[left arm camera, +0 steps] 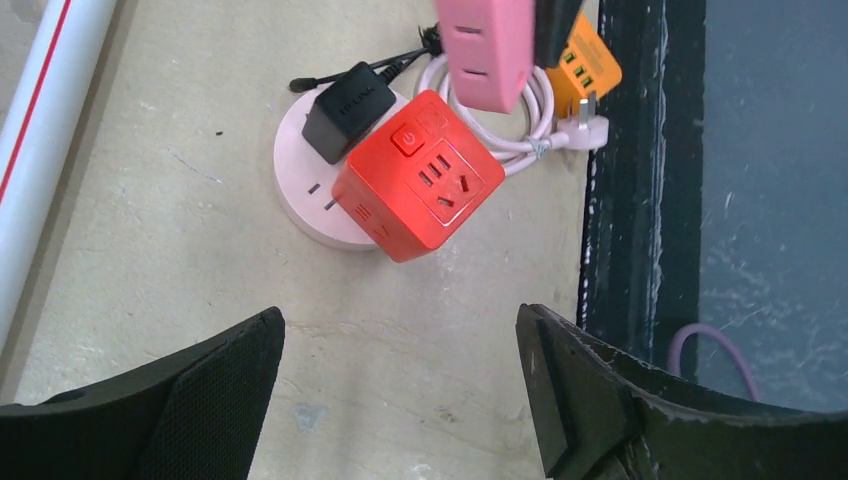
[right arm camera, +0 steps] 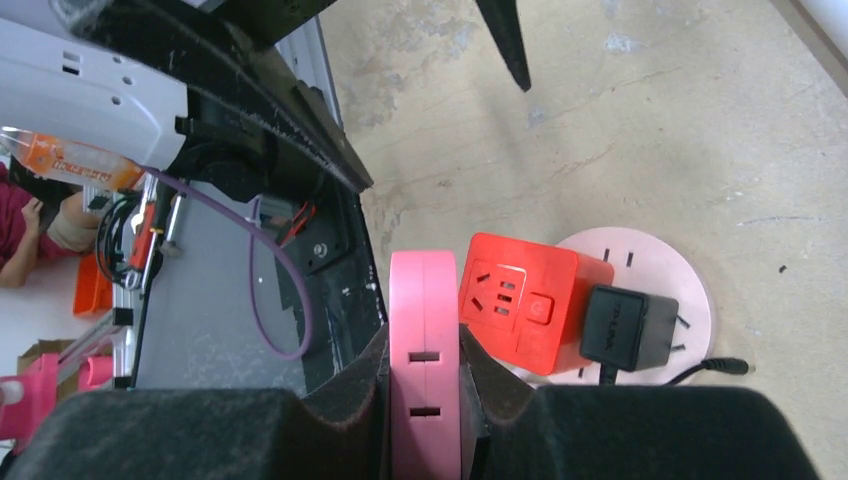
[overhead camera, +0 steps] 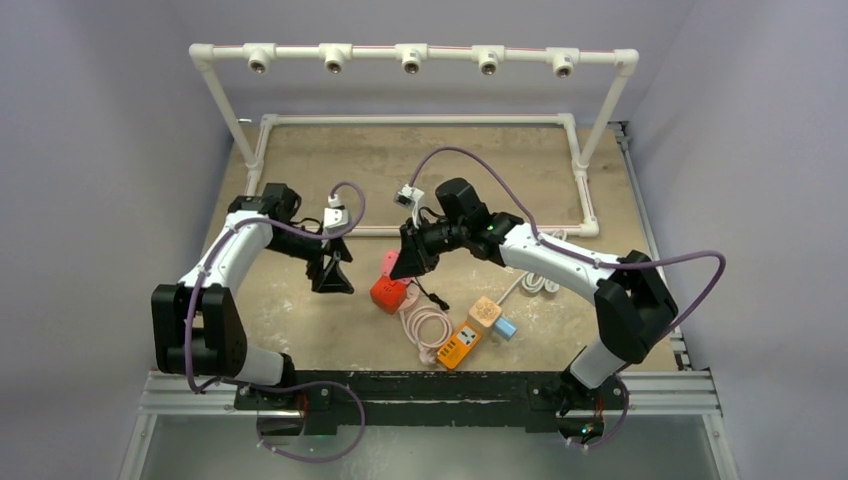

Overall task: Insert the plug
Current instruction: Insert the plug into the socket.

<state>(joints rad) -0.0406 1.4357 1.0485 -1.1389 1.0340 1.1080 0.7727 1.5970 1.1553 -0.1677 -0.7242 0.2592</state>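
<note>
- Plug [left arm camera: 590, 122]: lies on the table [left arm camera: 150, 250] at the end of a pink cable [left arm camera: 535, 135], just beside the orange strip [left arm camera: 592, 62], apart from both grippers.
- Right gripper [right arm camera: 425, 372]: fingers pinch a pink socket block [right arm camera: 424, 320], held on edge above the red cube [right arm camera: 520, 305]. The arm reaches leftward, wrist tipped down.
- Left gripper [left arm camera: 400, 335]: fingers spread wide and empty, pointing down at the table near the cube.
- Round pink socket [left arm camera: 300, 195]: the cube sits on it, and a black adapter [left arm camera: 345, 108] is plugged in beside.
</note>
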